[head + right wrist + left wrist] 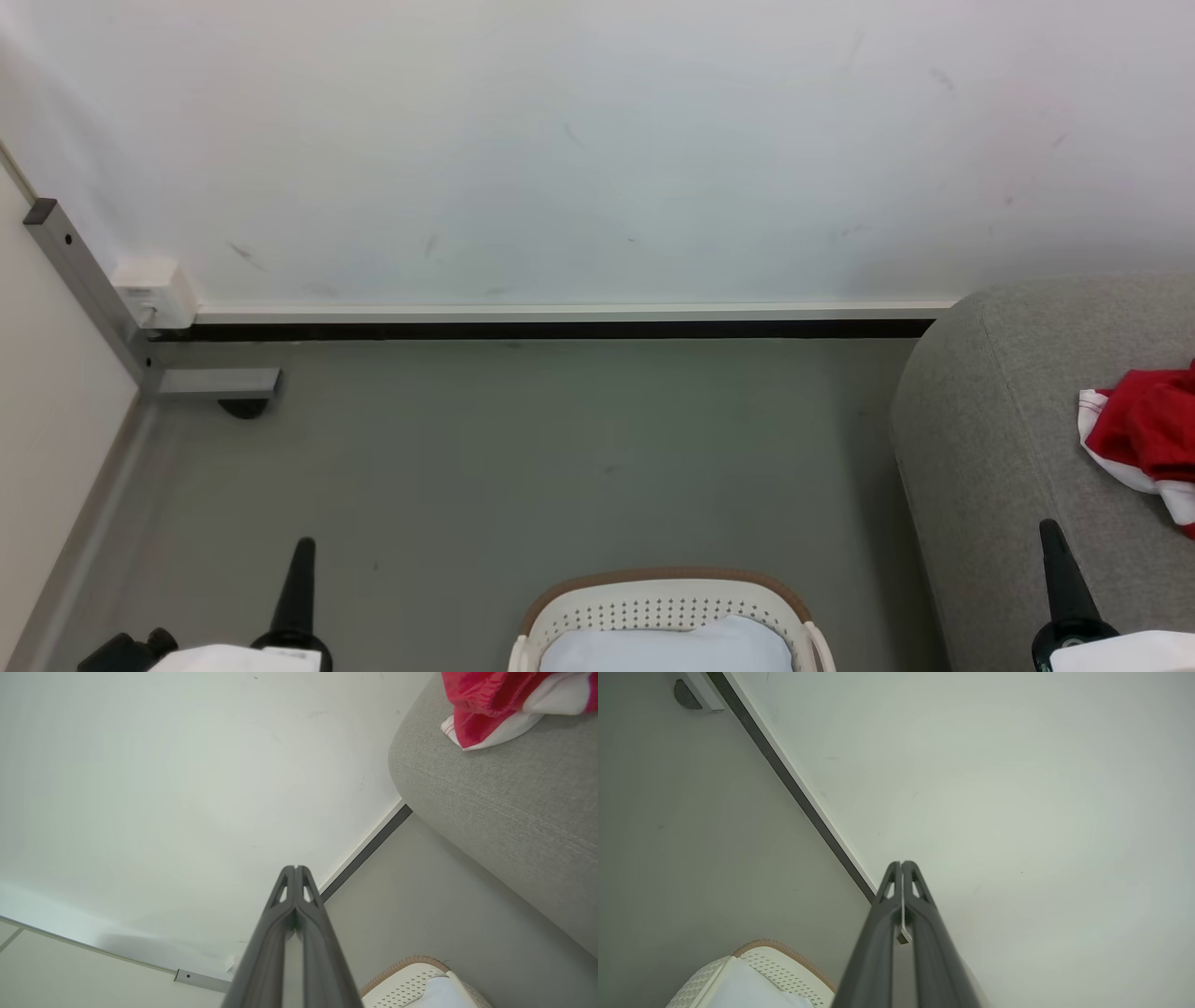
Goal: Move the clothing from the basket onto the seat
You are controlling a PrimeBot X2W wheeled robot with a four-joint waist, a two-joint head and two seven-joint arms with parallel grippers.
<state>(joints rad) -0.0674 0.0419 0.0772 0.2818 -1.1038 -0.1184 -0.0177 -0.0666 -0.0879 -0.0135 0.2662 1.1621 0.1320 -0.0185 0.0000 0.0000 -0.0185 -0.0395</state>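
The cream basket [665,611] with a tan rim stands on the floor at the bottom centre, a pale blue-white cloth [667,649] lying inside; the basket [775,970] also shows in the left wrist view and the basket [404,984] in the right wrist view. Red clothing [1148,434] with white trim lies on the grey seat [999,448] at the right; the clothing [495,704] rests near the edge of the seat [504,807]. My left gripper [301,551] [901,864] is shut and empty, left of the basket. My right gripper [1050,532] [295,868] is shut and empty, in front of the seat.
A white wall [597,149] with a dark baseboard [560,329] runs behind the grey floor [523,448]. A grey metal frame post [89,289] with a white box [154,291] stands at the left corner.
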